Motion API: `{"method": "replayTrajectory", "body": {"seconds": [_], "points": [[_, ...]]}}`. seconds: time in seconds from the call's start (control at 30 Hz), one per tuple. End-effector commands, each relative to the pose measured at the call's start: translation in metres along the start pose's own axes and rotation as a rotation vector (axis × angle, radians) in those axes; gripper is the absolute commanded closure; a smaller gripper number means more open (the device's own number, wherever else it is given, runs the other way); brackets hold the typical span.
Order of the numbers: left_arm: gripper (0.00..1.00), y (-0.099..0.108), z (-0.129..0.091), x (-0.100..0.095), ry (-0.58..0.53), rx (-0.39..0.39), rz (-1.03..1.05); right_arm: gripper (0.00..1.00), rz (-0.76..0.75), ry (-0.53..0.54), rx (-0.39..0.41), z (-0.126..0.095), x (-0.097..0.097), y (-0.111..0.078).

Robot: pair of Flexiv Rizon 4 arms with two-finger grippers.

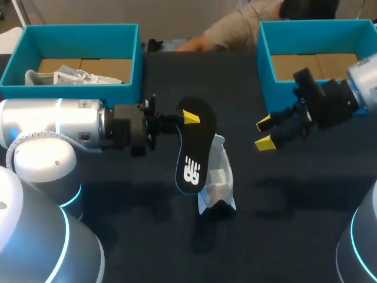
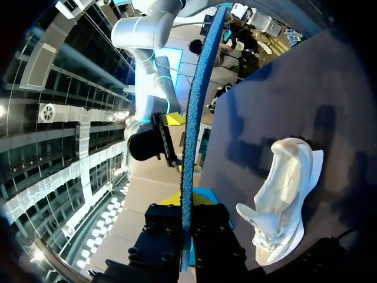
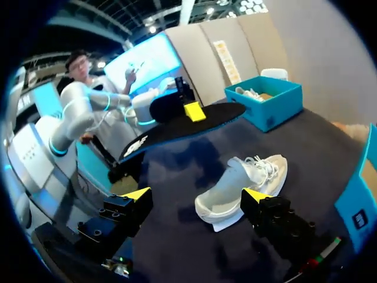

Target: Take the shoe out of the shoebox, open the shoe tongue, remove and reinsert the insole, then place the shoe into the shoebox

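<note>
Two steps appear complete: the shoe (image 1: 217,177) lies on the table (image 1: 283,206), out of its box, and the insole (image 1: 191,144) is out, pinched at one end by your left gripper (image 1: 188,118) and held in the air just above the shoe. Reinsertion and boxing remain. Your right gripper (image 1: 264,132), at 2 o'clock from the shoe, stands spread and empty. The left shoebox (image 1: 70,28), at 10 o'clock, holds a second shoe (image 1: 70,76); the right shoebox (image 1: 265,59) sits at 1 o'clock. No object shows between insole and shoe.
</note>
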State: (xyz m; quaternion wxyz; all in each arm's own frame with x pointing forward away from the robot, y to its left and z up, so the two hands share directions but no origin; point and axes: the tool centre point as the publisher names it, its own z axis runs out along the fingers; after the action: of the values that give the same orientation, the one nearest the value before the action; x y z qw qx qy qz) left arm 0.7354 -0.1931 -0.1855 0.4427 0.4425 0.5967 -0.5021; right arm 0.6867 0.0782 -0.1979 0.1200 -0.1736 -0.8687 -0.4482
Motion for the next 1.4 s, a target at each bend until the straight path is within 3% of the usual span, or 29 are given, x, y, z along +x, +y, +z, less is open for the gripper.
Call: {"method": "replayTrajectory", "body": {"seconds": [0.03,0.37,0.5,0.67,0.73,1.03,1.4], "points": [[1.0,-0.001,0.001,0.0,0.002,-0.003,0.001,0.0,-0.189,0.012,0.175,-0.001,-0.005,0.008],[1.0,-0.001,0.001,0.0,0.002,-0.003,0.001,0.0,-0.2,-0.005,0.188,0.0,-0.007,0.008],[1.0,-0.005,-0.009,-0.005,-0.023,0.062,-0.121,0.0,-0.252,-0.118,0.228,-0.004,-0.011,0.009],[1.0,-0.013,-0.019,-0.007,-0.037,0.135,-0.239,0.0,-0.288,-0.176,0.223,-0.004,-0.016,0.005],[1.0,-0.018,-0.022,-0.007,-0.039,0.175,-0.31,0.0,-0.298,-0.191,0.192,-0.004,-0.018,0.002],[1.0,-0.03,-0.027,0.002,-0.029,0.266,-0.508,0.0,-0.413,-0.209,0.204,0.007,-0.019,-0.003],[1.0,-0.032,-0.027,0.003,-0.024,0.265,-0.523,0.0,-0.408,-0.202,0.223,0.012,-0.02,-0.007]]}}
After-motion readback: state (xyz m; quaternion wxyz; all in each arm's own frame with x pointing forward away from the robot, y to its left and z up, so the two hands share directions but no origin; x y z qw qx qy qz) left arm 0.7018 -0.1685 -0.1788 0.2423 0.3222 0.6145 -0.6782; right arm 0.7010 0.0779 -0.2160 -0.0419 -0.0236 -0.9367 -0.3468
